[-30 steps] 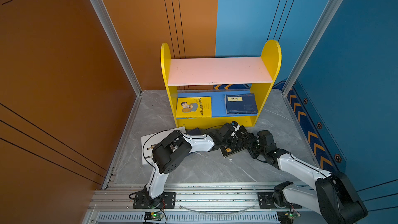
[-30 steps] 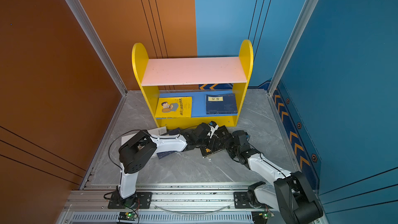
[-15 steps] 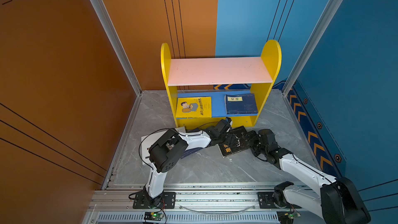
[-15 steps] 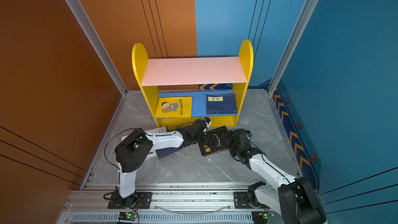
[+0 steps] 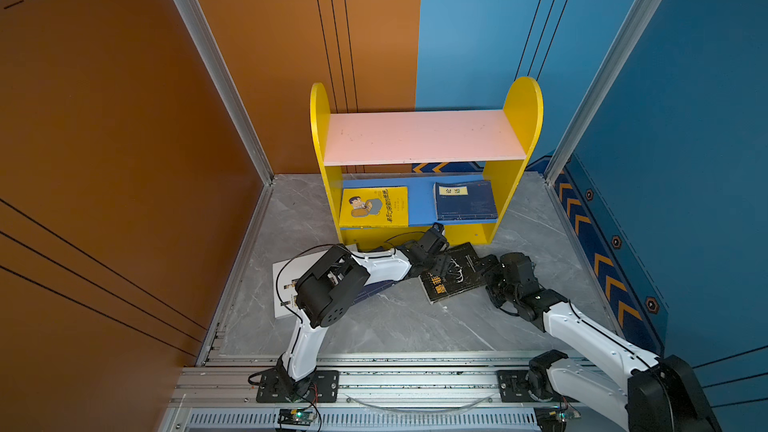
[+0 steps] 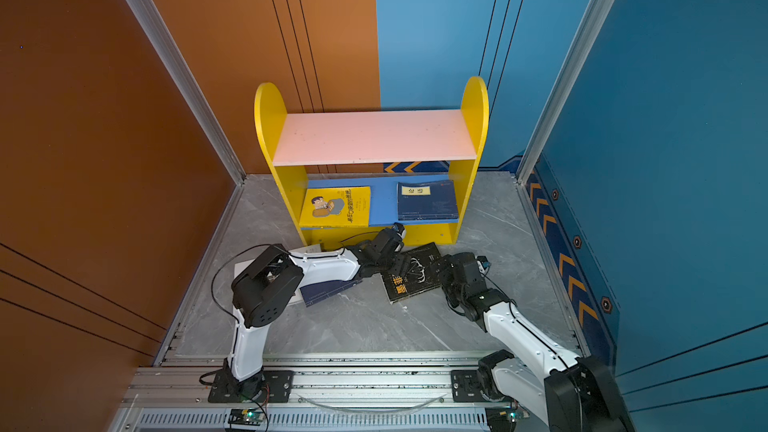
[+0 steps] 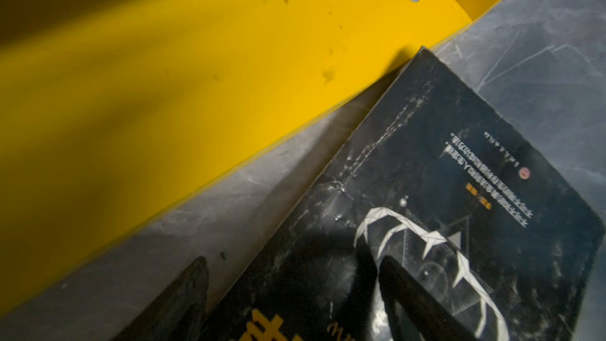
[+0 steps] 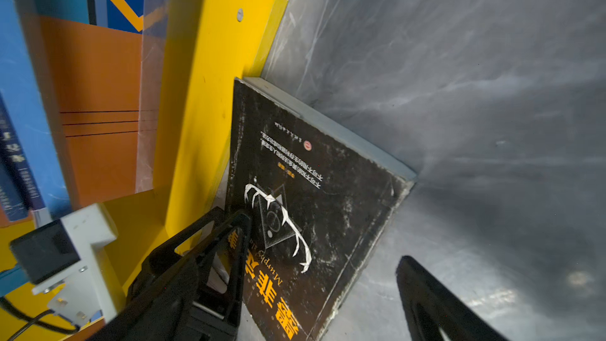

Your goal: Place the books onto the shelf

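Now: black book (image 5: 453, 278) flat on surface (image 5: 374, 326) by shelf (image 5: 419, 137). Left gripper (image 7: 293, 260) wide astride its edge, right gripper (image 8: 324, 237) wide; pry edge up before pinching.

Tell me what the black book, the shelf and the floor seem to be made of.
Black book: paper, with a scuffed, slightly glossy card cover; pale page edges show along one side.
Shelf: probably painted wood or fibreboard, smooth matte yellow, with a round screw cap.
Floor: grey marble-look sheet or stone, veined, faint sheen.
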